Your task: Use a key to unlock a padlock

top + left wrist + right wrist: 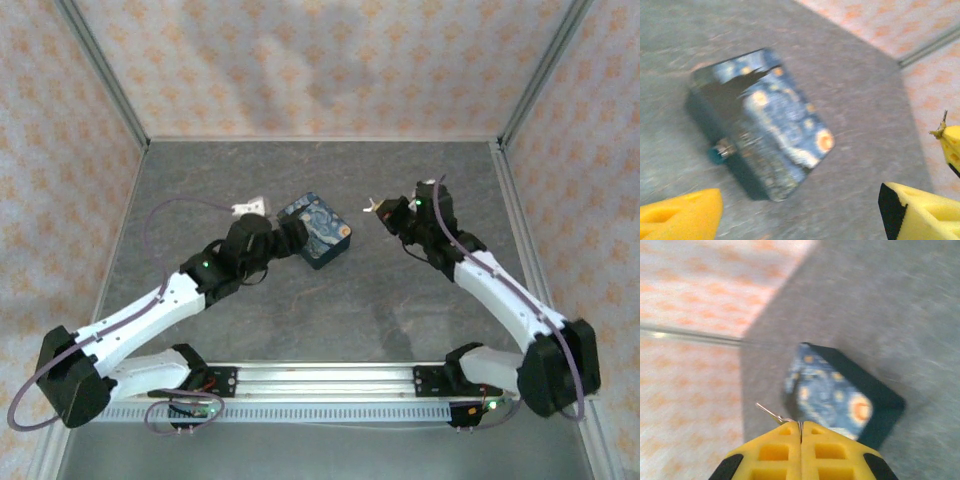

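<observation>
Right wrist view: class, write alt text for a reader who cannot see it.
The right gripper, its yellow fingers closed, pinches a thin metal key that juts up and left. Beyond it a starry-night box lies on the grey table, with a patterned wall at left.

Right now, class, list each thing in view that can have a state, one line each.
padlock: at the clasp on the side of the painted box, ungripped; locked or not cannot be told.
key: pinched in the right gripper, clear of the padlock.
left gripper: open, facing the padlock.
right gripper: shut on the key.
</observation>
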### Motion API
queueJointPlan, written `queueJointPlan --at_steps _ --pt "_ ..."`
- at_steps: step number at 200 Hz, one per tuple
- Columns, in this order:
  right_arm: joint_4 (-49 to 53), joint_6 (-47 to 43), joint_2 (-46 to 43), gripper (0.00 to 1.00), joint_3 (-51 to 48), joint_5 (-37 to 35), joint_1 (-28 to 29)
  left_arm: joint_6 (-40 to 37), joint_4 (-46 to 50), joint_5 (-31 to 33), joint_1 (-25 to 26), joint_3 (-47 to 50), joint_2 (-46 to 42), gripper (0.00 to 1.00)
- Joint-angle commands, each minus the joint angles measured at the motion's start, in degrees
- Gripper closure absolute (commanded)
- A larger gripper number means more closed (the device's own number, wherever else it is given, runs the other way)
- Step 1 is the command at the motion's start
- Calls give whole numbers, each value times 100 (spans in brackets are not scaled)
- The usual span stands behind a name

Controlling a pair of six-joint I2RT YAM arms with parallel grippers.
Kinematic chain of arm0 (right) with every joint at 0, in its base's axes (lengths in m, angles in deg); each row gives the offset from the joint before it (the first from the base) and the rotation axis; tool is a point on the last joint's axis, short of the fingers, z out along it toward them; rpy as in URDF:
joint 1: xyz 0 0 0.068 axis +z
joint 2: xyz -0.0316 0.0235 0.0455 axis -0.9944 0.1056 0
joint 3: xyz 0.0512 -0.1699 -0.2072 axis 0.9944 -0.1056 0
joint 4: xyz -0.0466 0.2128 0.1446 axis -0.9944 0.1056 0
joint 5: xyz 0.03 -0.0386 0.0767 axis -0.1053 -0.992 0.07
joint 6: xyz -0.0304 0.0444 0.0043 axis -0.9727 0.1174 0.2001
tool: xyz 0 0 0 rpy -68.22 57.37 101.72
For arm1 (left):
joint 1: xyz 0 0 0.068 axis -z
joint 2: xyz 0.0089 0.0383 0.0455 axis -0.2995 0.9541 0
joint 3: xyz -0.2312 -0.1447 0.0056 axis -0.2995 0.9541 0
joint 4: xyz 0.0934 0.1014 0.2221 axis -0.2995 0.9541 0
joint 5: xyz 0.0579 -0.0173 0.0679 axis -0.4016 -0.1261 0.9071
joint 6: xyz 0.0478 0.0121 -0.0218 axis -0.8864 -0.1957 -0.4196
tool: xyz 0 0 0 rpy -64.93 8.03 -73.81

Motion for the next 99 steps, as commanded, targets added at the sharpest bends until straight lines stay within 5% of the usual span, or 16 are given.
queueJointPlan --at_steps 1,46,99 --pt "-570 -643 -382 100 21 545 -24 -289 122 -549 30 -654 145 17" --pt "-840 -983 -869 100 -85 787 -8 -53 333 -1014 30 -1511 533 19" --pt "-1328 -699 -1020 100 -100 660 -6 593 -650 -1415 57 -1371 602 23"
